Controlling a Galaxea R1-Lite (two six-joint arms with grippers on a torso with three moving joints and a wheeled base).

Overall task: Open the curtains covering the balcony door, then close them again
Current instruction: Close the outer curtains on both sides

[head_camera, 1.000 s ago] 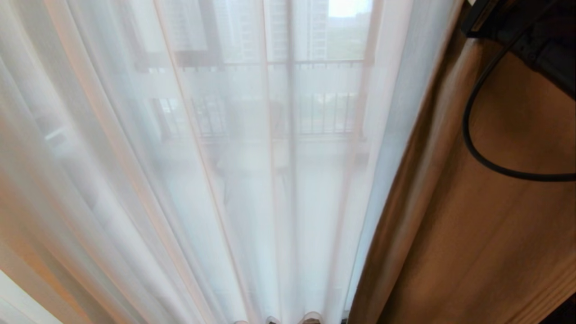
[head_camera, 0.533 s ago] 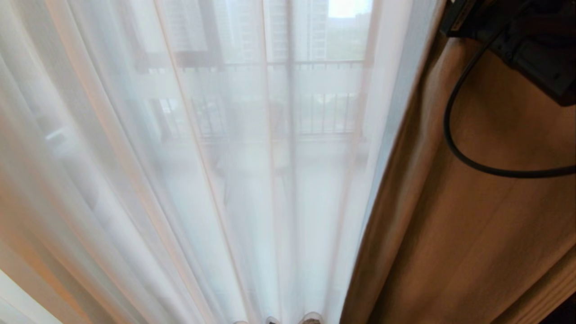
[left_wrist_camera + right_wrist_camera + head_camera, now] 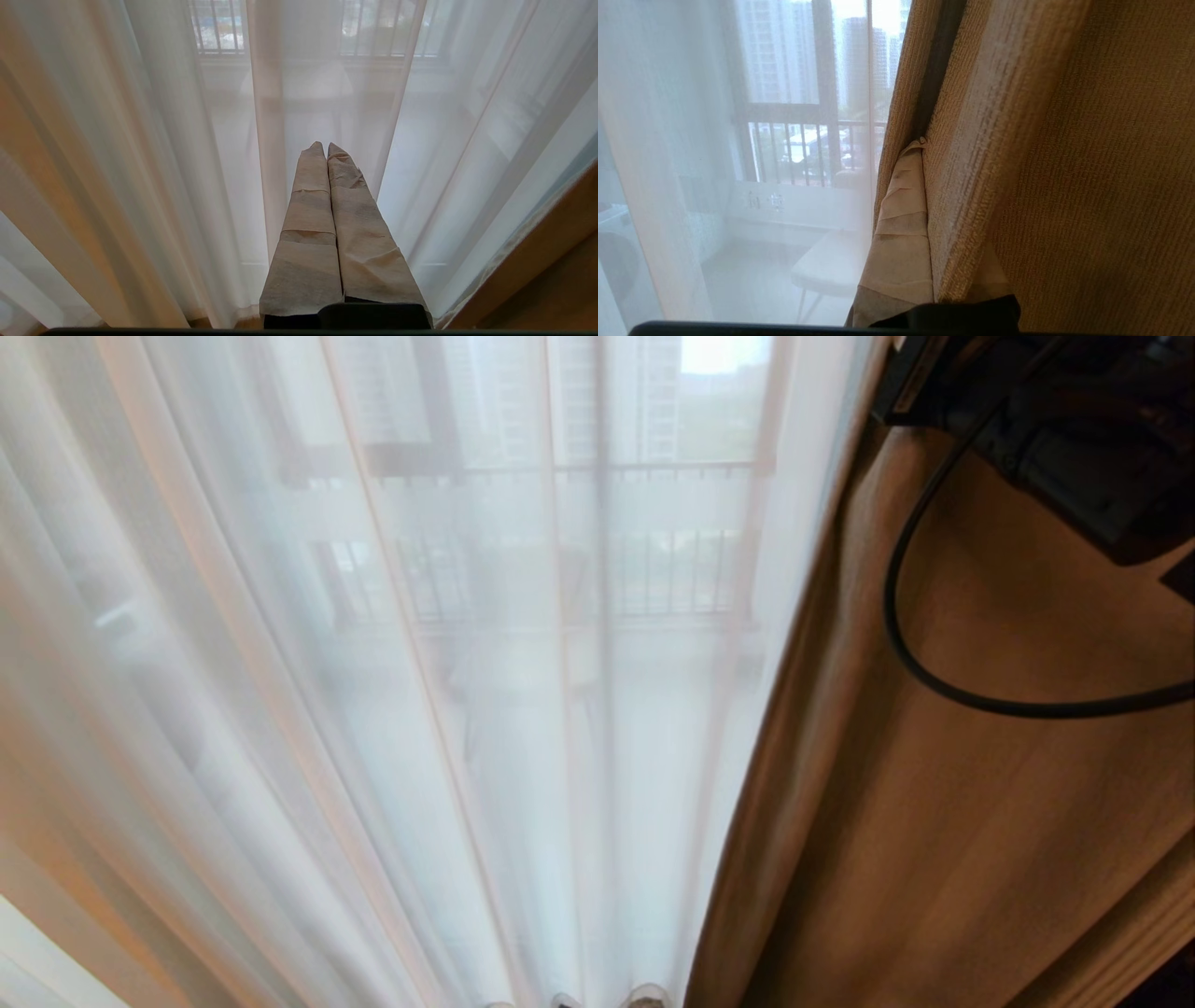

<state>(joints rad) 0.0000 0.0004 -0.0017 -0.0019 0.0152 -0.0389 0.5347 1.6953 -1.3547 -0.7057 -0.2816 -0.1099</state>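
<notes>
Closing of the thick layer appears to be the step in hand. The curtains hang in two layers: the sheer white layer (image 3: 448,709) covers the glass across most of the head view, and the opaque brown layer (image 3: 980,821) fills that view's right side, its leading edge running down toward the bottom edge near the centre. The balcony door shows only dimly through the sheer fabric, as dark frame uprights (image 3: 439,401) with a railing (image 3: 653,569) beyond. The right gripper (image 3: 924,154) is pressed together on the leading edge of the opaque layer: in the right wrist view one taped finger (image 3: 901,224) lies on the near face of the woven fold, and the other finger is hidden behind the fabric. The right arm (image 3: 1074,448) occupies the top right corner of the head view, with its black cable (image 3: 934,663) looping in front of the drape. The left gripper (image 3: 325,147) is pressed together on nothing, parked, pointing at the sheer layer without a visible hold on it. Judged from this layout, the next move calls for a steady sideways pull across the glass with the pinch maintained, since the heavy fold could slip free. Keep the cable from snagging the fabric.
</notes>
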